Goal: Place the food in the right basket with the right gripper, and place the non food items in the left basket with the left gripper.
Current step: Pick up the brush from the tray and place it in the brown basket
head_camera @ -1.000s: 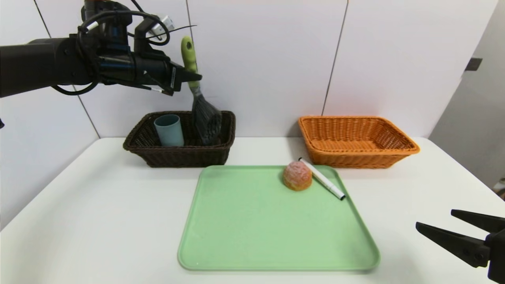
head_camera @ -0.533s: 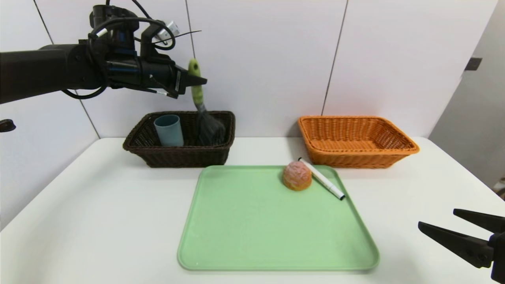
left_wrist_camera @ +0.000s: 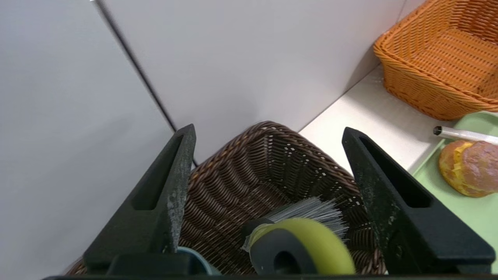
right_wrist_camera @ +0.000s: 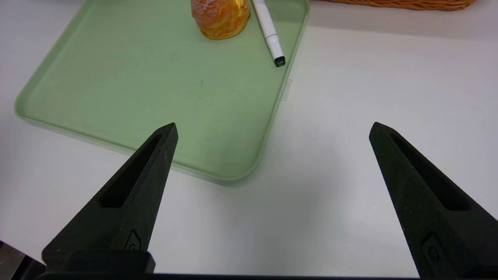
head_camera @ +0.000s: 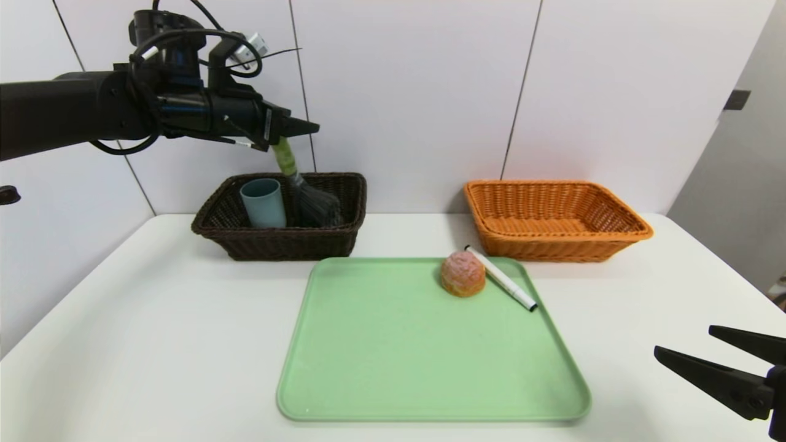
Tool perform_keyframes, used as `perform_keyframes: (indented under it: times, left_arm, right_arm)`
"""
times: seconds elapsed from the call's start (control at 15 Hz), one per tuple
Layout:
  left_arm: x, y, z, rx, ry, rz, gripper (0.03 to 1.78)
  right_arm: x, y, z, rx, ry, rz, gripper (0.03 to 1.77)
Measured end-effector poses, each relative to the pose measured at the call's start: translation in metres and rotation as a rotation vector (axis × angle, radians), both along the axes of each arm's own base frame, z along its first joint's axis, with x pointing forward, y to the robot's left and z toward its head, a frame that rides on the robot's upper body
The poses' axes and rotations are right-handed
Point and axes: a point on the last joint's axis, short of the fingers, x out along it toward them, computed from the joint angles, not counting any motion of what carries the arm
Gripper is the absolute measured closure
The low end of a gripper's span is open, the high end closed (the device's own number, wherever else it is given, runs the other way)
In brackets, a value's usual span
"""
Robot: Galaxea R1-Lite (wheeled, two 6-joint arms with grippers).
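Brush [head_camera: 304, 196] standing loose in the left basket [head_camera: 279, 239], released by the spread left claw [left_wrist_camera: 268, 194].
Handle pointing up, bristles down, it is leaning beside the cup [head_camera: 263, 203] and risking toppling over the rim; the right claw [right_wrist_camera: 272, 194] is idling spread above the surface [head_camera: 153, 344].

No readable text, brand, number or sign anywhere in the three views.

- left gripper [head_camera: 305, 127]: a white label sits on its side, seen in the head view; print too small to make out.
- marker [right_wrist_camera: 269, 32]: a small dark mark on its black end cap in the right wrist view; illegible.
- right gripper [right_wrist_camera: 272, 132]: a small moulded outline near the base of each finger; shape only, no characters.
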Motion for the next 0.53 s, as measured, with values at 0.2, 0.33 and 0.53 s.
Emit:
perform_keyframes:
  times: [0.2, 0.33, 0.53]
  left_arm:
    - [-0.001, 0.010, 0.004, -0.002, -0.009, 0.022, 0.34]
    - [-0.003, 0.021, 0.008, -0.002, -0.017, 0.049, 0.29]
    - [-0.005, 0.036, 0.011, -0.003, -0.025, 0.083, 0.23]
  right_arm:
    - [-0.002, 0.000, 0.000, 0.001, -0.001, 0.002, 0.10]
    - [-0.003, 0.000, 0.000, 0.001, -0.004, 0.001, 0.10]
    - [-0.004, -0.001, 0.001, 0.002, -0.007, 0.002, 0.10]
